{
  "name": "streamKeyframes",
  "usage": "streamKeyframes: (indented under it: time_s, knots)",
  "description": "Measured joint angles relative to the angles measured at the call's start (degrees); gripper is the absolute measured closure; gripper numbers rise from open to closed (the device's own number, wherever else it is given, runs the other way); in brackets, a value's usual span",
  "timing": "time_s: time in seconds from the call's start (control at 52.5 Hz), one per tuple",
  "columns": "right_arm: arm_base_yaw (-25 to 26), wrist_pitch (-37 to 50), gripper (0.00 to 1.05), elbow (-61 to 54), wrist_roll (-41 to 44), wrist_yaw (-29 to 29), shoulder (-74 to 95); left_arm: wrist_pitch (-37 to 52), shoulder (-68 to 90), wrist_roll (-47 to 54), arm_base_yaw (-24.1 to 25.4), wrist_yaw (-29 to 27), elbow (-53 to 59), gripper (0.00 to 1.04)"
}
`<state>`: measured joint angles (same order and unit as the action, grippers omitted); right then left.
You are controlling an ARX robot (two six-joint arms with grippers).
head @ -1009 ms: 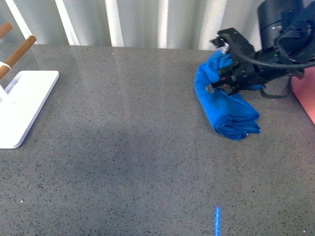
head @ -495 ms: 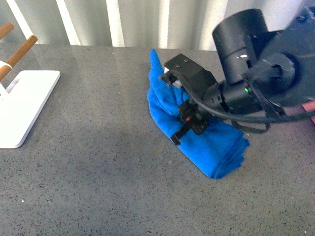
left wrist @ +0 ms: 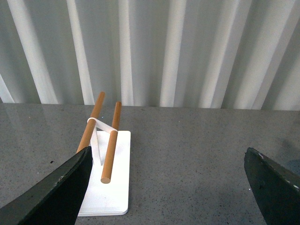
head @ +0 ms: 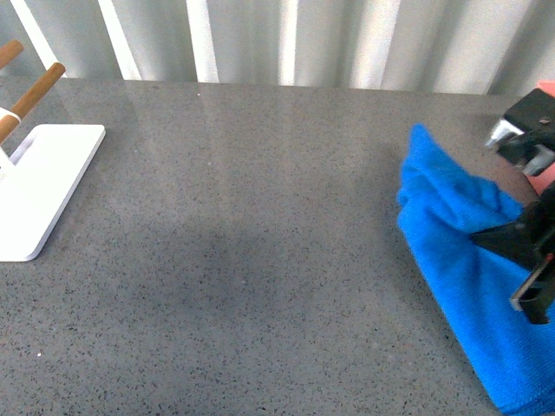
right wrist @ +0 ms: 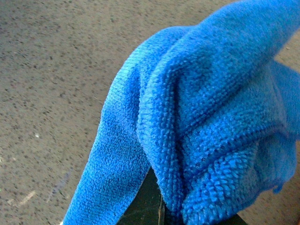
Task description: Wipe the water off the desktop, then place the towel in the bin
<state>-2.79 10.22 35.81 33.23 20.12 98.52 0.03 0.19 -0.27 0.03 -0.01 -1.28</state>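
The blue towel [head: 455, 260] lies stretched along the right side of the dark grey desktop [head: 243, 251]. My right gripper [head: 523, 264], at the frame's right edge, is shut on it. In the right wrist view the towel [right wrist: 201, 108] bunches over the dark jaws, close above the desktop [right wrist: 51, 70]. A salmon-pink corner of the bin [head: 545, 87] shows at the far right, behind the gripper. My left gripper [left wrist: 164, 197] hovers open over the desktop [left wrist: 197, 150], holding nothing. I can make out no water.
A flat white stand [head: 39, 186] with wooden pegs [head: 36, 89] sits at the left edge. The left wrist view shows the stand [left wrist: 107, 187] just ahead of one finger. A pale ribbed wall [head: 286, 39] backs the desktop.
My right gripper dragged the towel left toward the middle of the desktop, then back right. It is now at the right edge, with the towel stretched out longer.
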Motion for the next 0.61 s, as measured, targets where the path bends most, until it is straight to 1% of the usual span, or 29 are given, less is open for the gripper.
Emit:
streamKeyframes:
  time_s: [0.095,0.171,0.438,0.609]
  knots:
    - [3.8,-1.4,1.01,0.3,2.1,0.6,-0.5,0.0,0.0,0.0,0.0,0.0,0.0,0.07]
    - [5.0,-1.9,1.01,1.3,3.0,0.5,-0.4,0.0,0.0,0.0,0.0,0.0,0.0,0.07]
    - [5.0,-5.7,1.01,8.6,3.6,0.2,-3.0,0.0,0.0,0.0,0.0,0.0,0.0,0.07]
    - [4.6,-9.5,1.01,16.3,3.0,0.4,-6.1,0.0,0.0,0.0,0.0,0.0,0.0,0.07]
